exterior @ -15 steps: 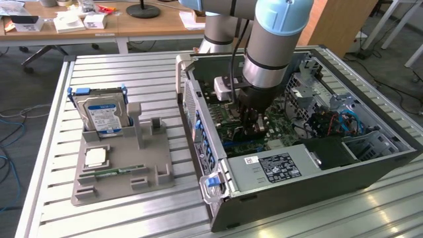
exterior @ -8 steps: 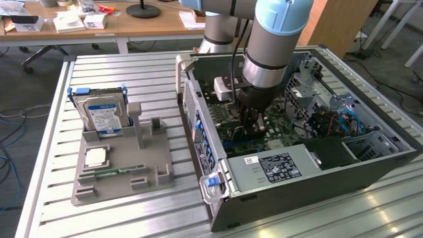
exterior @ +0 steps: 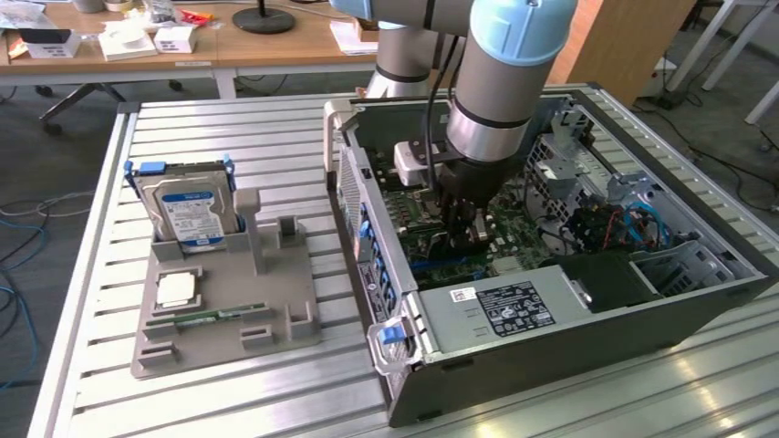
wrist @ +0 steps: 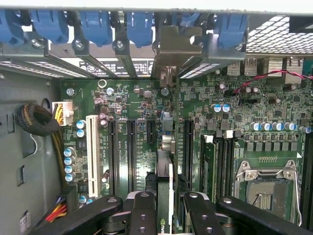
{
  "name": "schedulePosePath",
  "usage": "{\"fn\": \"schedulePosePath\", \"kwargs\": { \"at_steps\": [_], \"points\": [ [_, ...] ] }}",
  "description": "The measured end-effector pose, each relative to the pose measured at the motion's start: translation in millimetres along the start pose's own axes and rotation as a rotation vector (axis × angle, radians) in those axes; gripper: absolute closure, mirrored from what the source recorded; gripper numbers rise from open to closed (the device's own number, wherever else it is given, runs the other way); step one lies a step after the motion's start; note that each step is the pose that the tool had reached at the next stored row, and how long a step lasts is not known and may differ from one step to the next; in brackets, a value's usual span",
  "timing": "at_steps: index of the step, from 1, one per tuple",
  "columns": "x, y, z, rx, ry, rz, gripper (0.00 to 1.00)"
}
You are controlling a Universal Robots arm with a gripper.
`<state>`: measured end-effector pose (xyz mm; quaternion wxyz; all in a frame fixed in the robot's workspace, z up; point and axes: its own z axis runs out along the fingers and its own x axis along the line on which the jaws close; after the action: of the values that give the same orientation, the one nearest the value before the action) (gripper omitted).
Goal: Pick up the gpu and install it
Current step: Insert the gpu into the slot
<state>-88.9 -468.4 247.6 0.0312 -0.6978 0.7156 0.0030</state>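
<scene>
I see the gpu (wrist: 165,169) standing on edge between the two fingers of my hand (wrist: 166,199), which is clamped on it, low over the green motherboard (wrist: 244,112) and its slots, inside the open computer case (exterior: 681,301) on the surface (exterior: 244,128).

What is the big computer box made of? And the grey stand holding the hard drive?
The computer case looks like thin sheet metal, dark grey outside: folded edges, punched vent holes. The grey stand looks like matte plastic, possibly printed: dull, blocky, no shine.
</scene>
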Motion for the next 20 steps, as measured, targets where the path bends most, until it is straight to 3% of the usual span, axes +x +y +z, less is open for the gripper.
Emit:
{"fn": "schedulePosePath", "kwargs": {
  "at_steps": [2,20],
  "points": [
    [0.0,0.0,0.1,-0.0001,-0.003,-0.002,0.74],
    [0.2,0.1,3.1,-0.0003,-0.0029,-0.003,0.74]
  ]
}}
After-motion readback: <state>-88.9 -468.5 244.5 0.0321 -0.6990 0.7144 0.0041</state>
